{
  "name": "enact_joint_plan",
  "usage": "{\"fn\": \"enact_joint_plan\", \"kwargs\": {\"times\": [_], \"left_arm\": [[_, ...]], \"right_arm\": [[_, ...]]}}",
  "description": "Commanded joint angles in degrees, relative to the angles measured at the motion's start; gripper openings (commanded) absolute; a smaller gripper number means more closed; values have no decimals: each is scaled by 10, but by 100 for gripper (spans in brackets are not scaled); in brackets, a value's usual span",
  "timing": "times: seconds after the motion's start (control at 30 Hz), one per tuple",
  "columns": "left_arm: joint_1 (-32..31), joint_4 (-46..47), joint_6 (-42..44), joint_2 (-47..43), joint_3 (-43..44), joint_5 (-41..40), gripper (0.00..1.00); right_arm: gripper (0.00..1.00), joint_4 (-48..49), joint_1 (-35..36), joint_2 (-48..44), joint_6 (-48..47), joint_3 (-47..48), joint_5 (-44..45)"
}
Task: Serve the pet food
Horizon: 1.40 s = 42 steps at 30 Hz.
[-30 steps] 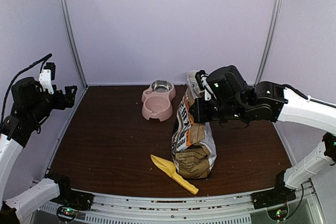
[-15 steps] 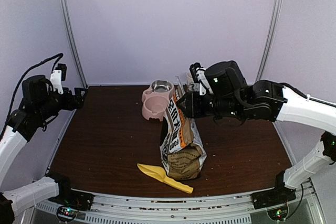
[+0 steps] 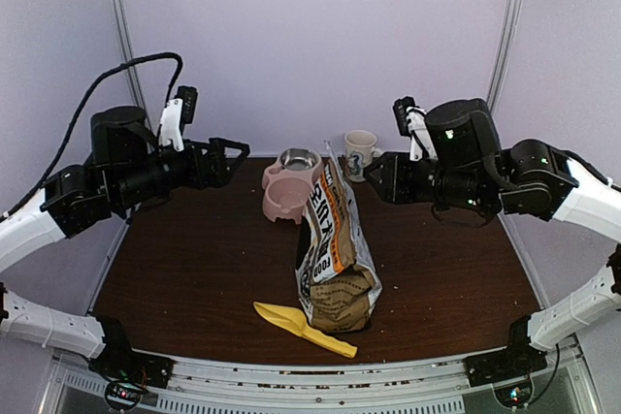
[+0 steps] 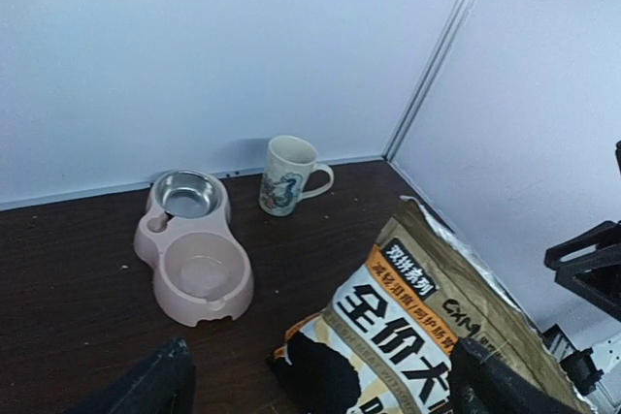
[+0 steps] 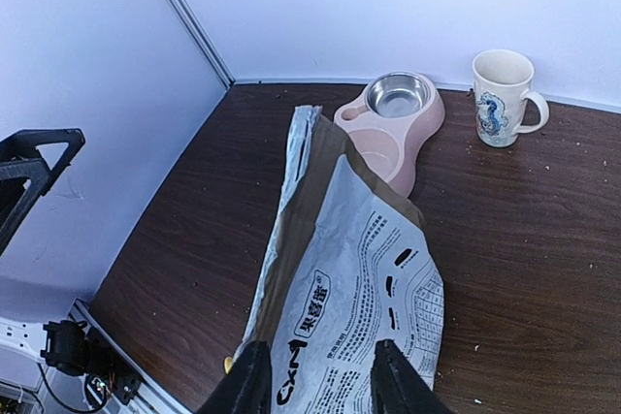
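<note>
The pet food itself is out of view. A tan-and-white printed bag (image 3: 335,249) stands on the brown table, its open top leaning toward the back; it also shows in the left wrist view (image 4: 437,317) and the right wrist view (image 5: 359,269). My right gripper (image 3: 376,179) (image 5: 320,380) hangs open just right of the bag's top, apart from it. My left gripper (image 3: 229,156) (image 4: 320,385) is wide open in the air, left of the pink double dish (image 3: 289,199). A yellow scoop (image 3: 306,327) lies at the bag's foot.
The pink dish (image 4: 199,273) (image 5: 393,138) holds a steel bowl (image 3: 299,158) at its far end. A printed mug (image 3: 361,154) (image 4: 288,175) (image 5: 502,97) stands at the back wall. Crumbs dot the table on the right. Booth walls close in on three sides.
My right gripper opened, let go of the bag's top and drew back right. The bag and scoop shifted left beforehand. My left arm swung in from the left wall toward the dish.
</note>
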Motion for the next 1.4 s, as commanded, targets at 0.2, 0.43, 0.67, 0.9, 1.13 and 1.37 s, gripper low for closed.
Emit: {"fn": "enact_joint_plan", "kwargs": {"times": [0.2,0.43,0.67,0.9,1.13,1.37], "left_arm": [[-57,111,-55,87,42,15,94],[-57,105,-57,74,31,-8,95],[-57,97,-52,61,24,-24,96],[-57,97,-51,58,22,-23,96],[-57,97,-52,56,21,-24,96],[-57,97,-53,53,19,-26,96]], "right_arm": [[23,-60,1,84,0,103,16],[18,-102,0,144,-8,168,32],[14,-134,0,176,-10,202,47],[12,-148,0,193,-6,212,51],[11,-162,0,205,-1,219,56],[10,-180,-3,213,10,224,56]]}}
